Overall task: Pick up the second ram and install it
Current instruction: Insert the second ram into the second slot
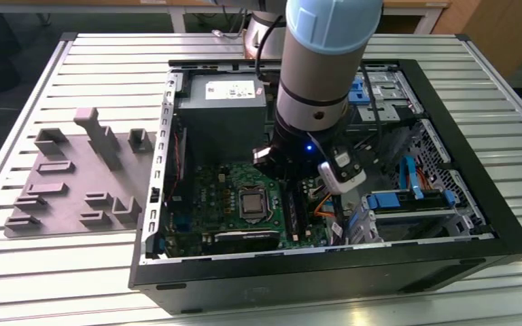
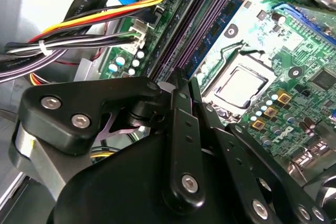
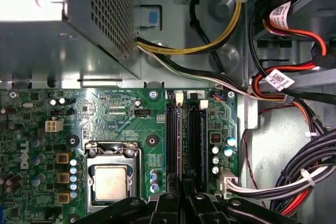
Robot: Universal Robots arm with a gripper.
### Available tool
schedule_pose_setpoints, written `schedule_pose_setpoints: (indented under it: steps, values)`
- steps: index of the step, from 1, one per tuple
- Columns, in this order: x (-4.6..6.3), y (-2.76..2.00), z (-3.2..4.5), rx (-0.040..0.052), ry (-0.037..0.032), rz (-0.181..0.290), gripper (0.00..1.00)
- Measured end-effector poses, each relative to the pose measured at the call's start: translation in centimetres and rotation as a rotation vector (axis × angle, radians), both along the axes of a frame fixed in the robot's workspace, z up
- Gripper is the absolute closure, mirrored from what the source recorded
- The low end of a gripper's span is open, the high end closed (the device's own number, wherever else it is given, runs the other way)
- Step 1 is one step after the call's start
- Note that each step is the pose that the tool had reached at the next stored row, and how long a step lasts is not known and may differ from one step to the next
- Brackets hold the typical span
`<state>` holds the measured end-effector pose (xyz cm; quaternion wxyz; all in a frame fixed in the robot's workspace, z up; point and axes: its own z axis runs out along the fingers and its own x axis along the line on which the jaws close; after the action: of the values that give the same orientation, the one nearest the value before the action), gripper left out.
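My gripper (image 1: 285,175) reaches down inside the open computer case (image 1: 478,255), over the green motherboard (image 1: 211,197) beside the processor socket (image 3: 111,181). In both wrist views its black fingers stand close together at the long black memory slots (image 3: 195,135). The second ram (image 2: 216,23), a thin dark bluish-green stick, stands on edge along the slot line nearest the processor (image 2: 239,85). It runs out from between my fingertips (image 2: 185,88). My gripper (image 2: 181,80) is shut on it, and its near end is hidden under the gripper (image 3: 184,184).
A grey moulded tray (image 1: 79,183) with raised blocks lies on the slatted table at the exterior view's left. The grey power supply (image 1: 220,115) sits behind the motherboard. Bundled cables (image 3: 278,82) and blue drive brackets (image 1: 406,200) crowd the side of the slots away from the processor.
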<state>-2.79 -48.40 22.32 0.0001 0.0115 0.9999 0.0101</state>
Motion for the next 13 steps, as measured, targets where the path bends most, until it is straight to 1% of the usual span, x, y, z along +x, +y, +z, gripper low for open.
schedule_pose_setpoints:
  steps: [13]
  values:
    - [-0.01,0.00,-0.44,0.0000,0.0000,0.000,0.86]
